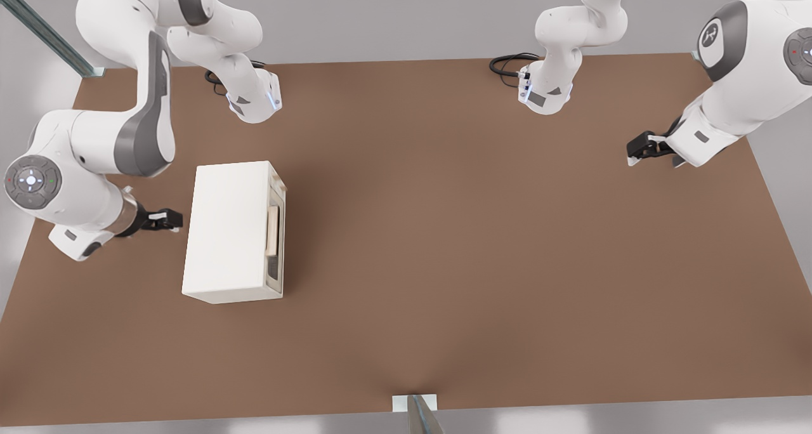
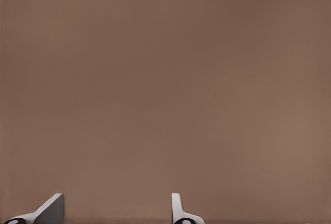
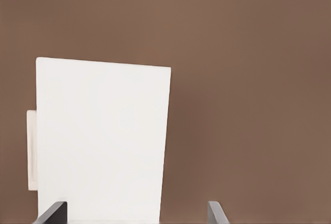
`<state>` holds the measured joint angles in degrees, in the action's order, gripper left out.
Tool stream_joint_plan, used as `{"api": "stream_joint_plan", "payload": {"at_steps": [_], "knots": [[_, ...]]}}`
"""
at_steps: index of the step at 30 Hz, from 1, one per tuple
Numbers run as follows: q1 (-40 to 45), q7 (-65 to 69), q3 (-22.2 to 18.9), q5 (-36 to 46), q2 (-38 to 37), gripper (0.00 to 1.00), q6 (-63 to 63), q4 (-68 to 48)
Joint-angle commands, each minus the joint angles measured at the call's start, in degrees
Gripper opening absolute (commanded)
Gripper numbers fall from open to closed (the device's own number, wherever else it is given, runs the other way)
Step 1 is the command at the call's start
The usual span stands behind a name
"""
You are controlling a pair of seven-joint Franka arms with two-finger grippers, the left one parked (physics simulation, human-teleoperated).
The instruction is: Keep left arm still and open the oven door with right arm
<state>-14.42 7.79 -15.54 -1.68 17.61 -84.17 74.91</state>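
Note:
The cream-white oven stands on the brown table, toward the front view's left. Its oven door faces the front view's right and lies flat against the box, with the cream bar handle across it. My gripper hovers just off the oven's opposite, back side, on the front view's left, a small gap away. In the right wrist view the oven fills the space ahead, the handle sticks out at one edge, and the dark fingers are spread open with nothing between them.
The other arm's gripper hangs over the table's far side at the front view's right. Both arm bases stand at the back edge with black cables. A metal post rises at the table's front edge.

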Motion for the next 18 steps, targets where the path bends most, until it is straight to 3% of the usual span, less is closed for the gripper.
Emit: {"api": "stream_joint_plan", "payload": {"at_steps": [1,3,4,5,6,7,8,9,11,18], "knots": [[0.00,1.61,-0.01,0.27,-0.21,1.00,0.23,0.15],[-1.31,1.70,2.00,-0.87,1.37,1.00,2.16,0.42],[-5.53,1.09,2.71,-4.55,5.50,0.77,2.34,-1.17],[-9.13,-0.67,2.71,-9.22,9.89,0.21,5.15,-2.66],[-13.70,-5.50,2.45,-13.34,15.52,0.21,6.73,-5.65],[-18.45,-5.68,2.80,-24.24,18.42,0.21,7.70,-6.00],[-20.82,-5.68,2.45,-26.27,19.83,0.21,7.97,-6.09],[-24.60,-5.86,2.19,-33.65,22.82,0.21,10.77,-9.07],[-27.24,-5.86,2.10,-38.13,24.67,0.21,13.24,-11.19],[-28.21,-15.61,1.66,-39.37,30.64,0.21,15.08,-15.58]]}}
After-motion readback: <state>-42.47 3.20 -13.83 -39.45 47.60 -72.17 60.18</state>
